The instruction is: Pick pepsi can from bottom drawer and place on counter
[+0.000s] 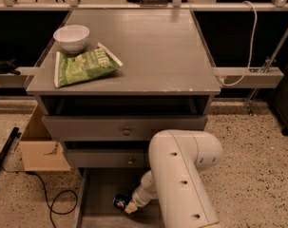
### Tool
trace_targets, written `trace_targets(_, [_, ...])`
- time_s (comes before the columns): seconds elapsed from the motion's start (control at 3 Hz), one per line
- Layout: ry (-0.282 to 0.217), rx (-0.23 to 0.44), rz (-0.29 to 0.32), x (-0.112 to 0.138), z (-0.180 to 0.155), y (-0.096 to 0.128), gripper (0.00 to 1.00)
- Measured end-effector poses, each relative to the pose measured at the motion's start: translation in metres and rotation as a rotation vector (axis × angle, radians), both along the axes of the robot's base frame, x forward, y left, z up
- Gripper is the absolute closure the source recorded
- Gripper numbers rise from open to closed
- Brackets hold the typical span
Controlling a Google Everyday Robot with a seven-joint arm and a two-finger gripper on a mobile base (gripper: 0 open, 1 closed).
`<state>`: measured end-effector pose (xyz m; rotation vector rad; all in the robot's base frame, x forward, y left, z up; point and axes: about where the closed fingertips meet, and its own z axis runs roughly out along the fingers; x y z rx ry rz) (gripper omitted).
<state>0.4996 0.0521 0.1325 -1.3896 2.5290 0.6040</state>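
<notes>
The pepsi can (120, 202), small and blue, lies in the open bottom drawer (98, 194), a shallow grey tray pulled out at the foot of the cabinet. My gripper (129, 207) reaches down into that drawer at the end of the white arm (181, 175) and sits right against the can's right side. The arm hides most of the drawer's right half. The counter (153, 46) is the broad grey top of the cabinet, above.
A white bowl (71, 37) and a green chip bag (84, 66) lie on the counter's left part. Two knobbed drawers (127, 131) are closed above the open one. A cardboard box (41, 144) stands on the floor to the left, with a black cable (53, 203).
</notes>
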Motion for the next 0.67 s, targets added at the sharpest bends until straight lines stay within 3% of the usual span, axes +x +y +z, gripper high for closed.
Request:
trace_targets(0.33, [0.0, 0.0, 0.0, -0.0001, 0.0, -0.0001, 1.0])
trace_targets(0.67, [0.001, 0.002, -0.008, 0.0009, 0.0019, -0.0077, 1.0])
